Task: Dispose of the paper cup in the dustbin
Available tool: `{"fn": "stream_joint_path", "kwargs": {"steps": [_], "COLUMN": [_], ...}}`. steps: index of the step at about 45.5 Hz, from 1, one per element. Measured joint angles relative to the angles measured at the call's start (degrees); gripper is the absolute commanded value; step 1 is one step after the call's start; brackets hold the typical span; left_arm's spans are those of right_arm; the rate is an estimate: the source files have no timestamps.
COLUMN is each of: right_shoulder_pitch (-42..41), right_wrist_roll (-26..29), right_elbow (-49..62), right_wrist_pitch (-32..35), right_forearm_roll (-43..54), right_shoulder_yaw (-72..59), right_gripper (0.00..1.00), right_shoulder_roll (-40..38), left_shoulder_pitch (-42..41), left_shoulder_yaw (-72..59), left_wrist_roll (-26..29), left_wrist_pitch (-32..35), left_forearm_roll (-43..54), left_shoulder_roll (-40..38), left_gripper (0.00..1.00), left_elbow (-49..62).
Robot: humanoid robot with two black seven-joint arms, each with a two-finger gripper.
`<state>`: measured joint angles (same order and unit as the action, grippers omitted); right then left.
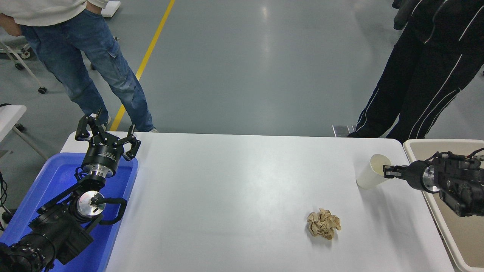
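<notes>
The white paper cup [370,174] is at the table's right side, tilted with its open mouth toward the right. My right gripper [388,172] comes in from the right edge and is shut on the cup's rim, one finger inside the mouth. The beige dustbin [440,143] stands just off the table's right edge, under my right arm. My left gripper [106,133] is open and empty, parked over the blue tub at the lower left.
A crumpled tan paper ball [323,223] lies on the white table [234,189] in front of the cup. A bright blue tub [45,189] sits at the left edge. Two people stand at the far side, one at the left [83,60] and one at the right [423,71].
</notes>
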<state>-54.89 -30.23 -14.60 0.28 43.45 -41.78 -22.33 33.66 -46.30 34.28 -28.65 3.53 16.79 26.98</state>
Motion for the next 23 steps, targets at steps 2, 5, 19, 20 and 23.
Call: {"fn": "stream_joint_path", "kwargs": {"steps": [2,5,19,20,23], "right_shoulder_pitch": [-0.2,-0.5,-4.1,-4.4,-5.8], "right_wrist_roll": [0.0,-0.2,-5.3,-5.7,-7.2], "right_elbow": [0.0,-0.1,-0.6,-0.6,-0.8], "right_wrist_pitch": [0.0,0.0,1.6,1.8,2.9], "right_forearm_roll": [0.0,-0.1,-0.9,-1.0,-1.3], "right_shoulder_yaw": [0.1,0.2,1.0,1.1,1.8], "right_gripper": [0.00,0.00,0.00,0.00,0.00], "right_shoulder_roll": [0.0,-0.2,-4.1,-4.5,-6.1], "left_shoulder_pitch": [0.0,0.0,0.0,0.0,0.0], "left_shoulder_yaw": [0.0,0.0,0.0,0.0,0.0], "left_wrist_roll": [0.0,0.0,0.0,0.0,0.0], "left_wrist_pitch": [0.0,0.0,0.0,0.0,0.0], "left_forearm_roll": [0.0,0.0,0.0,0.0,0.0], "left_shoulder_roll": [0.0,0.0,0.0,0.0,0.0], "left_gripper": [1.00,1.00,1.00,1.00,1.00], "left_elbow": [0.0,0.0,0.0,0.0,0.0]}}
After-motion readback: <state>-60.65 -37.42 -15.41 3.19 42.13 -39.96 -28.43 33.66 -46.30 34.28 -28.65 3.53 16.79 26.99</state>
